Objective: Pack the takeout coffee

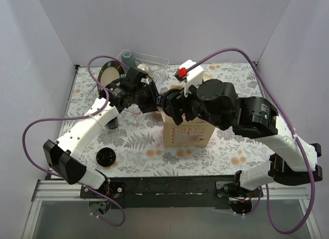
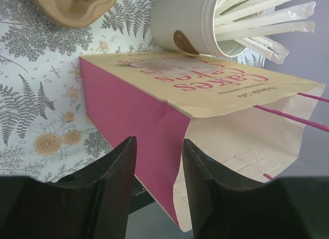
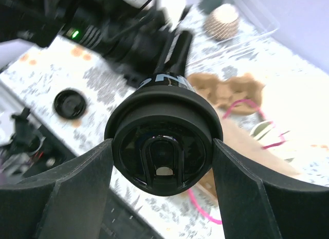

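One takeout coffee (image 3: 163,123) is being gripped by its sides in the right end effector (image 3: 162,146), above the paper bag (image 1: 187,131) and not yet inside. The bag's mouth edge is being straddled by the left end effector (image 2: 157,146), jaws partly apart. Packing is being judged barely begun.

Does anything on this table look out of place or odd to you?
Only one thing: a round black plastic lid lies loose on the flowered tablecloth, front left, with no cup beneath it.

One lidded coffee cup (image 3: 163,141), one paper bag (image 2: 216,87), one loose black lid (image 1: 106,157), one straw holder (image 2: 180,20)
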Robot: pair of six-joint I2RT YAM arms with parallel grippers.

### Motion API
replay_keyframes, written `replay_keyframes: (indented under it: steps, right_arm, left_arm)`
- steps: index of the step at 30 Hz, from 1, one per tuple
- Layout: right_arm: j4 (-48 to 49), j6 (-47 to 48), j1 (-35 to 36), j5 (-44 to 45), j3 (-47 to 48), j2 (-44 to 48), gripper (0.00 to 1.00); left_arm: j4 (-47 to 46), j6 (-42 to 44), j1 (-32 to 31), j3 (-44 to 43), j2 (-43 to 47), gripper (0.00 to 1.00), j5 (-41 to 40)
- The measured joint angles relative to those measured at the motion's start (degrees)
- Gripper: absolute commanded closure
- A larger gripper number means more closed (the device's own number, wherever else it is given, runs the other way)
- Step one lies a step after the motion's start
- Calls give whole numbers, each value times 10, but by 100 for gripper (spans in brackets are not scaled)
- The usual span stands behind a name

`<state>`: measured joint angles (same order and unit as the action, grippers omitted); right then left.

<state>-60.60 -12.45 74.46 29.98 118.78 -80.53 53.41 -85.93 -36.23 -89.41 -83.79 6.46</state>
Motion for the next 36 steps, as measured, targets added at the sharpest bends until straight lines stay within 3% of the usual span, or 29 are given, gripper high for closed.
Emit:
replay_keyframes:
  steps: [2, 6, 8, 14, 21, 25, 30, 36]
  right_arm:
    - [28, 20, -6, 27, -12, 14, 38]
    - [71, 54, -10, 70, -31, 42, 38]
    - [87, 67, -13, 86, -40, 53, 38]
    - [101, 89, -20, 105, -87, 66, 40]
    - [79, 82, -20, 46, -147, 73, 41]
    - [55, 79, -20, 11, -183, 91, 42]
    - [39, 87, -20, -1, -200, 98, 42]
    - [31, 116, -20, 12, -179, 62, 41]
  left_arm:
    - [-2, 1, 0, 5, 0, 67, 12]
    - [2, 5, 0, 5, 0, 92, 19]
    - [3, 9, 0, 5, 0, 99, 17]
    - [31, 40, 0, -17, 0, 100, -1]
    - [103, 82, 0, -47, 17, 100, -21]
    - [138, 100, 0, -46, 41, 87, -22]
    - [147, 108, 0, -43, 59, 55, -26]
    - [151, 91, 0, -43, 52, 53, -31]
